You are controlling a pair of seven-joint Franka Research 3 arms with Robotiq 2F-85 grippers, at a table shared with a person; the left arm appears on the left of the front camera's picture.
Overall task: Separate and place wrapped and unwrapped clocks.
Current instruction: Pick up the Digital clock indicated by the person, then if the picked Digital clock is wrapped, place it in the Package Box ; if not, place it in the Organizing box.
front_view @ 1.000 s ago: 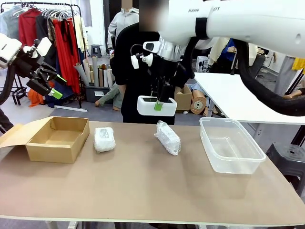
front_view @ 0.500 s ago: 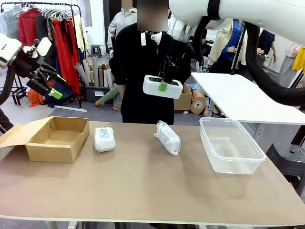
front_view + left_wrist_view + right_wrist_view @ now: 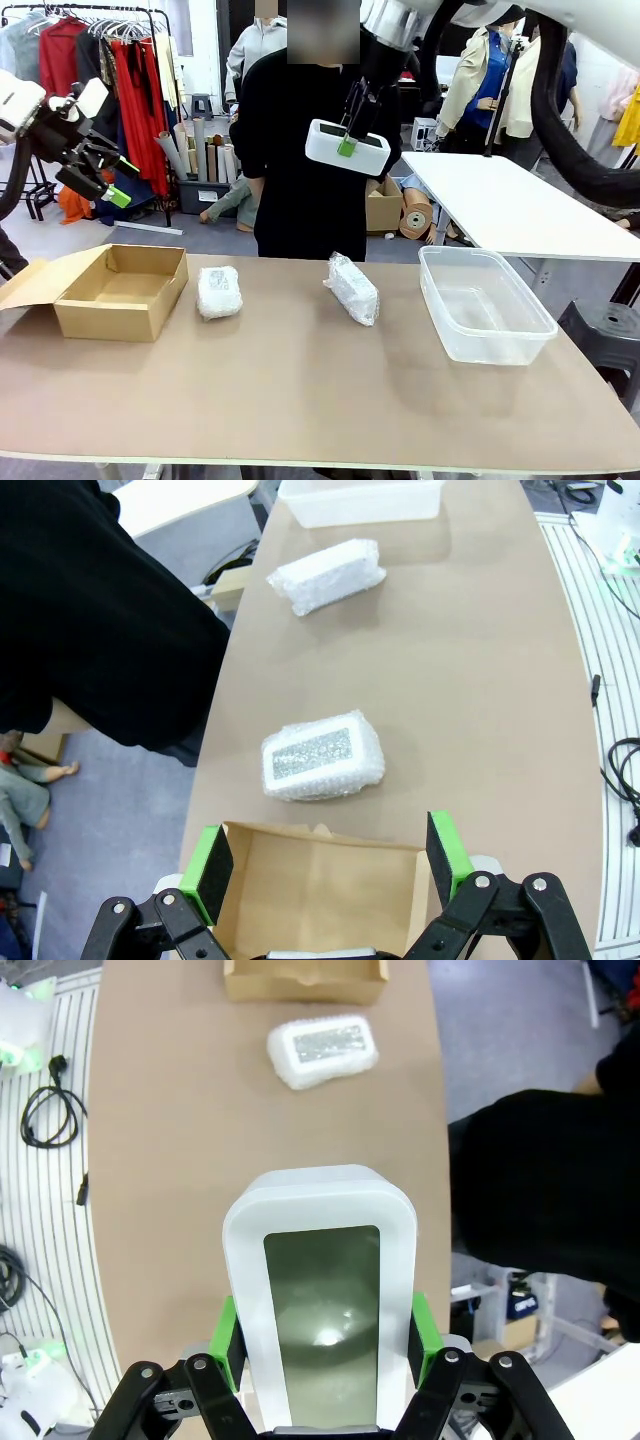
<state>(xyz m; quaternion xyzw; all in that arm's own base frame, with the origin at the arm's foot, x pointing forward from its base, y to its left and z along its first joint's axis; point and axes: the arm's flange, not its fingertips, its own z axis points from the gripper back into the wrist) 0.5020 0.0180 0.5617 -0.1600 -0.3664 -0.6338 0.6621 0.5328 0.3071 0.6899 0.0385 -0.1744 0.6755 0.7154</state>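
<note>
My right gripper (image 3: 347, 148) is shut on the bare white clock (image 3: 372, 152) and holds it high above the table's far edge, in front of the person. In the right wrist view the clock (image 3: 320, 1260) shows its grey screen between the green pads of that gripper (image 3: 320, 1345). Two bubble-wrapped clocks lie on the table, one (image 3: 219, 291) next to the cardboard box, the other (image 3: 353, 288) near the middle. My left gripper (image 3: 122, 180) hangs open and empty, high at the far left. Its wrist view looks down past the gripper (image 3: 325, 865) on both wrapped clocks (image 3: 322, 757) (image 3: 327, 575).
An open brown cardboard box (image 3: 110, 322) sits at the table's left. A clear plastic tub (image 3: 490, 345) stands at the right. A person in black (image 3: 300, 150) stands at the far edge, close behind the raised clock. The near half of the table is bare.
My right gripper has lifted the bare clock higher and slightly to the right. The left arm and the wrapped clocks have not moved.
</note>
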